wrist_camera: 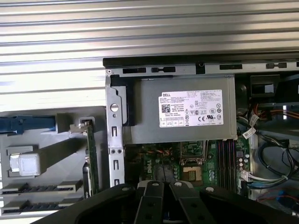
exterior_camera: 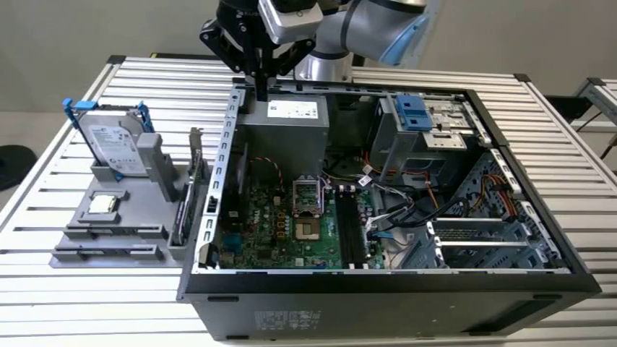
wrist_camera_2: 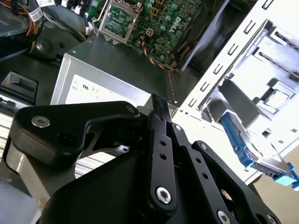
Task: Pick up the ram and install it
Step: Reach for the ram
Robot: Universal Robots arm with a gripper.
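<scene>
Exterior view: your arm's gripper [exterior_camera: 260, 90] hangs over the back corner of the open computer case [exterior_camera: 386, 307], just above the power supply [exterior_camera: 285, 126]. Its fingers are pressed together with nothing between them. The ram [exterior_camera: 181, 213] appears to stand on edge in the long, low holders at the front of the grey fixture [exterior_camera: 106, 238], on the exterior view's left and well apart from the gripper. Standing it upright likely leaves its top edge free for a pinch from above. The hard drive [exterior_camera: 114, 148] is propped upright in the same fixture. The long black memory slots [exterior_camera: 349, 231] on the motherboard [exterior_camera: 274, 231] look empty, so the install is not yet done

Second wrist view: the gripper [wrist_camera_2: 158, 100] shows one closed black tip aimed at the power supply [wrist_camera_2: 117, 79], with the perforated case wall [wrist_camera_2: 219, 70] beside it

First wrist view: left of the gripper [wrist_camera: 163, 184] linkage, the ram [wrist_camera: 92, 158] shows edge-on in the fixture's long holders, outside the case wall [wrist_camera: 114, 140]

Everything rests on a pale slatted metal table [exterior_camera: 58, 311]. A second such table [exterior_camera: 602, 94] sits at the exterior view's right edge, against a plain grey background
</scene>
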